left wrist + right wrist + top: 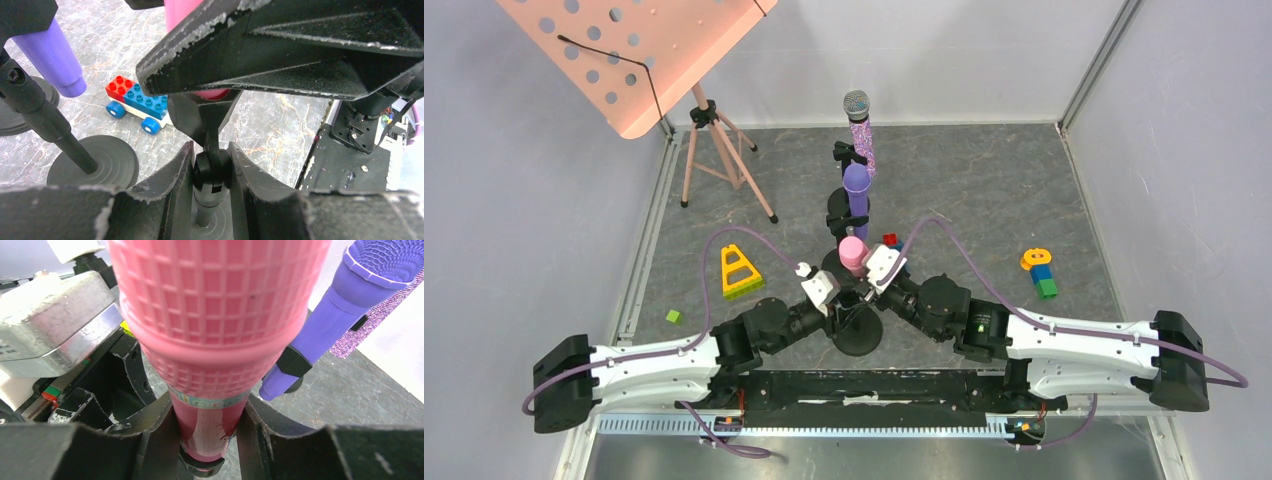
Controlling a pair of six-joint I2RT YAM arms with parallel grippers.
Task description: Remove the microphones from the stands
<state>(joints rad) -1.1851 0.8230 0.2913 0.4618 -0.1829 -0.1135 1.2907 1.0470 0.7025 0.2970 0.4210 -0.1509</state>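
Note:
The pink microphone [852,250] stands upright in the nearest black stand [857,335], just ahead of the two arms. My right gripper [862,276] is shut on its handle; in the right wrist view both fingers press the pink handle [210,427] just above the stand's clip [205,467], with the grille head [215,315] overhead. My left gripper [846,303] is lower down, shut on the stand's black swivel joint [212,170] atop the post. The microphone's lower end [212,93] shows above that joint, mostly hidden behind the right gripper's finger.
A purple microphone [856,185] and a glittery one [860,130] stand on their own stands right behind. A second stand's base [95,162] and a brick car [137,102] lie close behind. A pink music stand [639,50] is back left, toy blocks [1039,270] right.

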